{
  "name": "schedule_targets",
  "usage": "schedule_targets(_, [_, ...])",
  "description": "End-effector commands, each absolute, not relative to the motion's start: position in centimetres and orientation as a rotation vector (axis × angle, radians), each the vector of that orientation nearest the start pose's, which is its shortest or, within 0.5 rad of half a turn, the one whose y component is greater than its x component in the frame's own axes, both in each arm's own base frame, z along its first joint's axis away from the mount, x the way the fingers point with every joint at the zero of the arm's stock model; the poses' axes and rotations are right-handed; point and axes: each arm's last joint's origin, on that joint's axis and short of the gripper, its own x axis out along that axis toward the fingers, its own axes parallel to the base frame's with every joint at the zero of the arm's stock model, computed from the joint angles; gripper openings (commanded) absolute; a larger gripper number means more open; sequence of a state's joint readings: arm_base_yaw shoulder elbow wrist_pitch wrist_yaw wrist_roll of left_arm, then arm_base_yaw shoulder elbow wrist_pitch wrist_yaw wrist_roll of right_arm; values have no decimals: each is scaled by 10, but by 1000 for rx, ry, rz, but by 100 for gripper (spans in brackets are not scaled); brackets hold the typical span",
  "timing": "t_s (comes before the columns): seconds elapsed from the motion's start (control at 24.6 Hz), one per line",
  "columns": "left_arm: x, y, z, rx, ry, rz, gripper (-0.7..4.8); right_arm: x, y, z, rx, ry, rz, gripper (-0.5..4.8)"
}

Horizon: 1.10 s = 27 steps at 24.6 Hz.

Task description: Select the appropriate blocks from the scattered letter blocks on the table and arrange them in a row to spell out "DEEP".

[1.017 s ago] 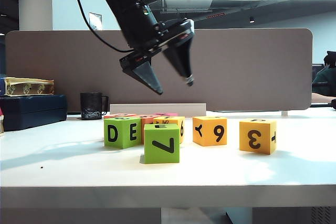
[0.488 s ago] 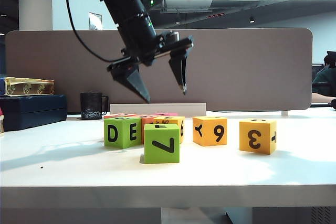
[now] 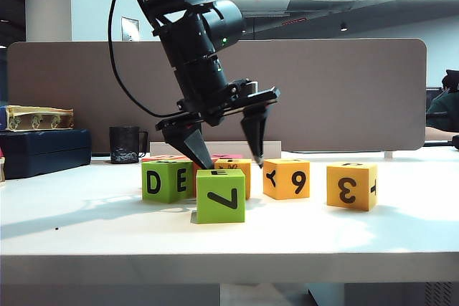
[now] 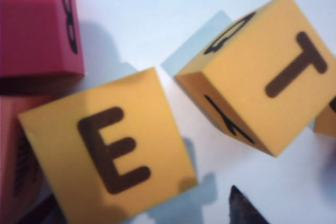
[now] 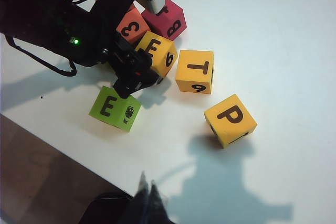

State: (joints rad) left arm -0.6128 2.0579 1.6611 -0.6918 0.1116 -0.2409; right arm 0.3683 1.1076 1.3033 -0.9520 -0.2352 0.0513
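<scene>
- Since a second ago the left gripper (image 3: 224,157) has dropped from high above the blocks to just over them, and its wrist has turned; its fingers stand wide apart with nothing between them.
- Its two dark fingertips (image 3: 199,154) now straddle the orange E block (image 4: 107,158), which sits in the middle of the cluster, behind the green 7 block (image 3: 221,195) as the exterior view shows it.
- Seen from the left wrist, that E face lies directly below, with one fingertip (image 4: 242,208) showing at the frame edge beside it.
- Close around it sit a pink block (image 4: 39,24), a salmon block (image 5: 132,28) and the orange T block (image 5: 195,71); the gaps are narrow.
- Off to the side, well apart, stands the orange P block (image 5: 230,119); a green block with D and E (image 3: 166,180) stands at the left of the group.
- Right gripper (image 5: 148,198) hangs above the near edge of the table (image 5: 273,35), well clear of the blocks; its fingertips look pressed together.
- Handling, as I judge it: the cubes look like light, soft foam with matte faces, so they should not slip but may squash or tip if pinched near an edge.
- Best hold is probably across two opposite side faces, at mid-height, fingers coming straight down into the gaps so neighbours are not nudged.
</scene>
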Motion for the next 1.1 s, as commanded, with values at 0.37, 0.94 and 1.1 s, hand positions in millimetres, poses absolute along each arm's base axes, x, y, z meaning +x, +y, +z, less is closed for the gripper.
schedule_targets(0.37, [364,-257,213,39,1061,-475,362,184,78,382,-7,767,557,-1])
schedule_targets(0.94, [368,-260,208,8,1045,-467,234,184,78,382,-9,766,557,-1])
schedule_targets(1.1, [364,-259,220,-20,1046,-521,234,184,78,382,-31,760,566,-1])
